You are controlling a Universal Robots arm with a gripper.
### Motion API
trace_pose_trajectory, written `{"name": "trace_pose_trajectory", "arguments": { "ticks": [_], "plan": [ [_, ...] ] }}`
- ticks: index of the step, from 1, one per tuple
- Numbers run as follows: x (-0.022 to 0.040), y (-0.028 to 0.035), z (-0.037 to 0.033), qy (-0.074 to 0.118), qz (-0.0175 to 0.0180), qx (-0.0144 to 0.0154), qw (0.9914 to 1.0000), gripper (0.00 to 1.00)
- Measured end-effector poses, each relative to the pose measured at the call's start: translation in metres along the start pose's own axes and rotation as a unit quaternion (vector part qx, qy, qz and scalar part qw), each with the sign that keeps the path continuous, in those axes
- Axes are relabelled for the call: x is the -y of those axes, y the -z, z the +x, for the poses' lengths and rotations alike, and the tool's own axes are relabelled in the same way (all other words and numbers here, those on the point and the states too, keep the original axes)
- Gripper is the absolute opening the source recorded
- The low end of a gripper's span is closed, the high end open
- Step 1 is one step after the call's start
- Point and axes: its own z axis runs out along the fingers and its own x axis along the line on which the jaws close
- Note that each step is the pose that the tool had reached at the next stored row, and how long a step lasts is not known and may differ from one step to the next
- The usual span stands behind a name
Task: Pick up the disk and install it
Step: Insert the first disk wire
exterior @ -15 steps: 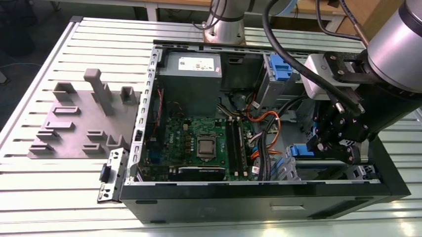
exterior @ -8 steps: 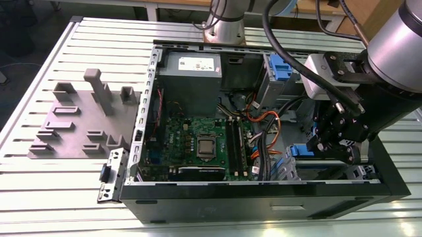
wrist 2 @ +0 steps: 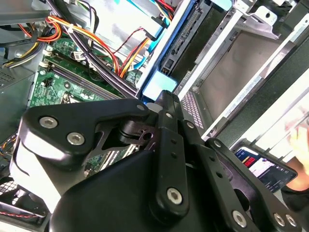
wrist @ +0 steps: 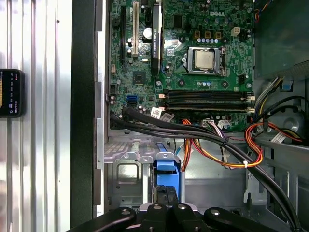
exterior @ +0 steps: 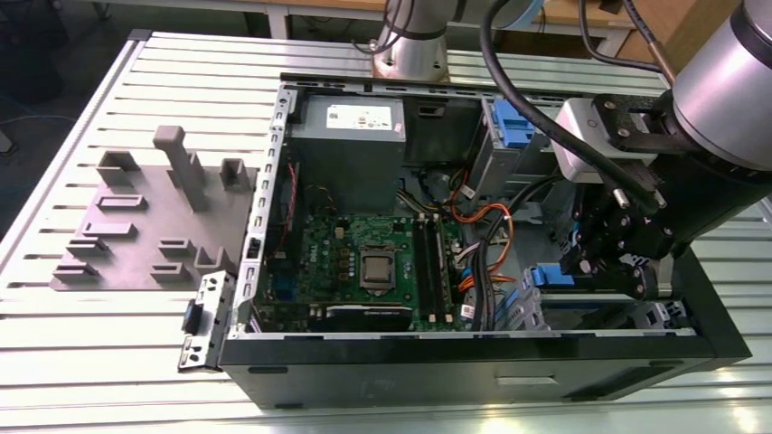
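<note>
the open computer case (exterior: pixel 259 262) lay on its side on the slatted table (exterior: pixel 97 362), its side panel off so the drive bays could be reached from above. the gripper (exterior: pixel 621 271) hung low inside the case, at the corner toward the exterior view's right, over the drive cage (wrist: pixel 126 170). in the first wrist view a blue plastic piece (wrist: pixel 166 166) stood upright between the black fingers at the cage, and the second wrist view showed a pale blue tab (wrist 2: pixel 157 87) just ahead of the gripper with a long metal-and-blue body running away from it; i took that for the disk (wrist 2: pixel 181 34), on edge and partly in its bay, which would explain why the arm was so deep in that corner. the jaws seemed closed narrowly around the blue end, though i couldn't truly tell whether they pinched it. orange cables (wrist: pixel 217 154) ran close beside the bay. a grey fixture plate (exterior: pixel 145 226) sat on the table.
</note>
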Motion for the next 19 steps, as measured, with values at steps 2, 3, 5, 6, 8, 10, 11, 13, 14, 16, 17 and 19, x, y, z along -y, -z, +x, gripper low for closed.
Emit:
{"name": "trace_pose_trajectory", "arguments": {
  "ticks": [2,3,5,6,8,10,11,13,14,16,17,19],
  "plan": [
    [0.0000,0.0000,0.0000,0.000,0.0000,0.0000,1.00000,0.11],
    [0.0000,0.0000,0.0000,0.000,0.0000,0.0000,1.00000,0.11],
    [0.0000,0.0000,0.0000,0.000,0.0000,0.0001,1.00000,0.11],
    [0.0000,0.0000,0.0000,0.000,0.0000,0.0001,1.00000,0.11],
    [0.0000,0.0000,0.0000,0.000,0.0000,0.0001,1.00000,0.11],
    [0.0000,0.0005,0.0001,0.000,0.0000,0.0001,1.00000,0.11],
    [0.0000,0.0016,-0.0001,0.000,0.0000,0.0000,1.00000,0.11],
    [0.0000,0.0059,-0.0007,0.000,0.0003,0.0001,1.00000,0.11],
    [0.0000,0.0077,-0.0009,0.000,0.0003,0.0001,1.00000,0.11],
    [-0.0001,0.0103,-0.0013,0.000,0.0004,0.0001,1.00000,0.11],
    [-0.0001,0.0110,-0.0018,0.000,0.0004,0.0002,1.00000,0.11],
    [-0.0001,0.0111,-0.0033,0.000,0.0004,0.0001,1.00000,0.11]
  ]
}}
